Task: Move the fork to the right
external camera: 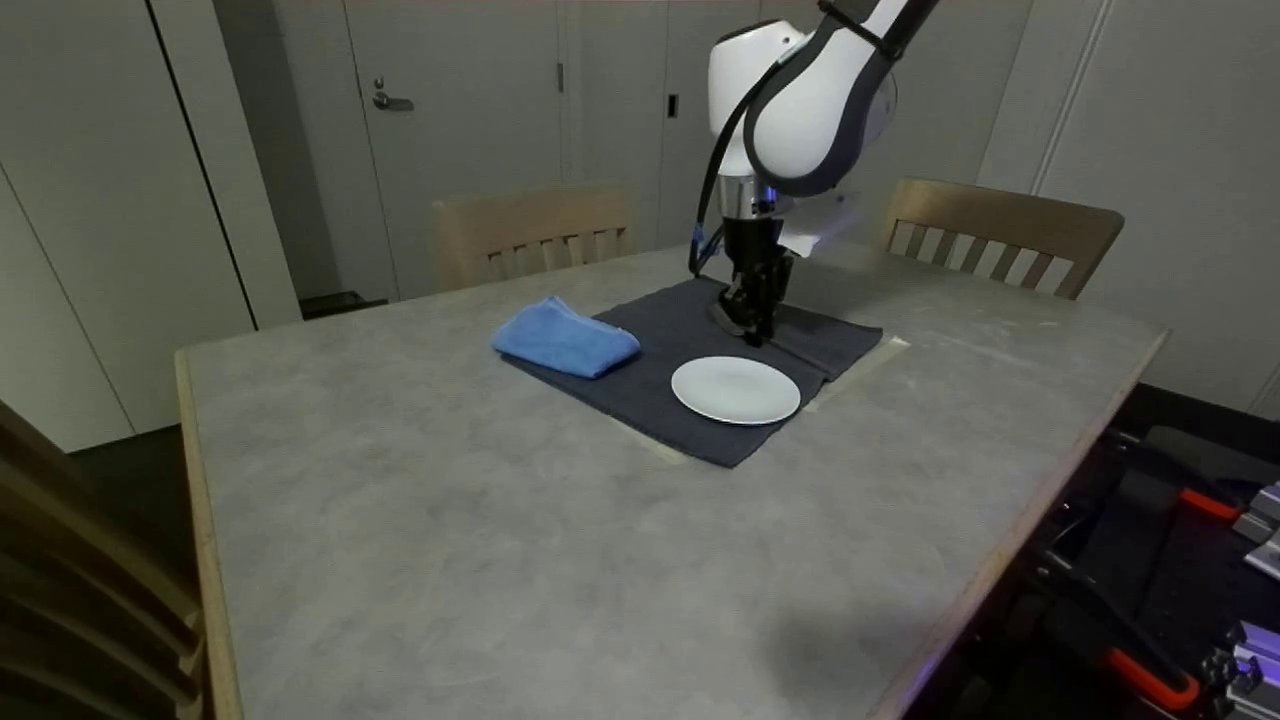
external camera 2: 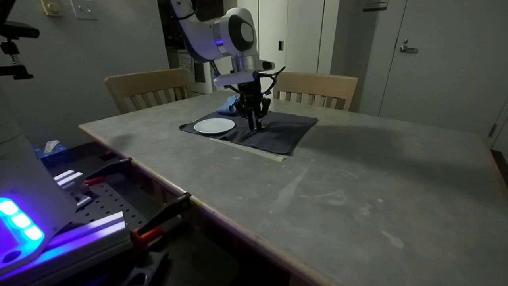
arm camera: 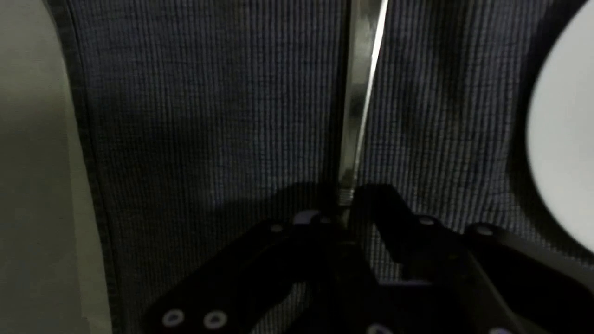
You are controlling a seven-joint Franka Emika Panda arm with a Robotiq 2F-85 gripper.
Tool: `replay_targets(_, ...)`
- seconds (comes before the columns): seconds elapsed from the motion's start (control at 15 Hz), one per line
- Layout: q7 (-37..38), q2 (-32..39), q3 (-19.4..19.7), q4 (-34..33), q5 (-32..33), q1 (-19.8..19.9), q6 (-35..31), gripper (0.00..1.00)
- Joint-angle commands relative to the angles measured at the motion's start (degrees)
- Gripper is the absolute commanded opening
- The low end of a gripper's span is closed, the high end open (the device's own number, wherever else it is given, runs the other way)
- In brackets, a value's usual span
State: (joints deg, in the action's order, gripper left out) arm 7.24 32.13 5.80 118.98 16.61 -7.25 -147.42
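The fork's grey-silver metal shaft (arm camera: pixel 359 102) lies along the dark cloth in the wrist view, its lower part running in between my fingertips. My gripper (arm camera: pixel 345 208) points down with its fingers close together around the narrow part of the fork. One finger seems to touch or nearly touch the fork. It is too dark to see whether the fingers press on it. In both exterior views the gripper (external camera: pixel 752 335) (external camera 2: pixel 255 127) reaches down to the cloth. A small glint of the fork (external camera 2: pixel 265 122) shows beside the fingers in an exterior view. The rest of the fork is hidden or unclear.
A round white plate (external camera: pixel 736 390) (external camera 2: pixel 214 126) (arm camera: pixel 568 130) sits on the dark grey cloth (external camera: pixel 660 420) close to the gripper. A blue folded cloth (external camera: pixel 566 338) (external camera 2: pixel 228 106) lies at another edge of it. Wooden chairs (external camera: pixel 1000 230) stand around the grey table (external camera: pixel 480 560).
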Motion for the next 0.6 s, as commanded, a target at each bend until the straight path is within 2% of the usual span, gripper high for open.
replay_targets(0.0,-1.1,-9.1,-0.6,9.4,0.7,-0.4,0.3,0.59)
replay_targets(0.2,1.6,-16.4,0.0,16.1,3.5,-2.3,1.2,0.81)
replay_targets(0.4,3.3,-21.9,-1.2,20.3,4.5,-2.1,4.0,1.00)
replay_targets(0.53,4.2,-26.0,-1.9,25.9,5.6,-1.6,3.3,1.00)
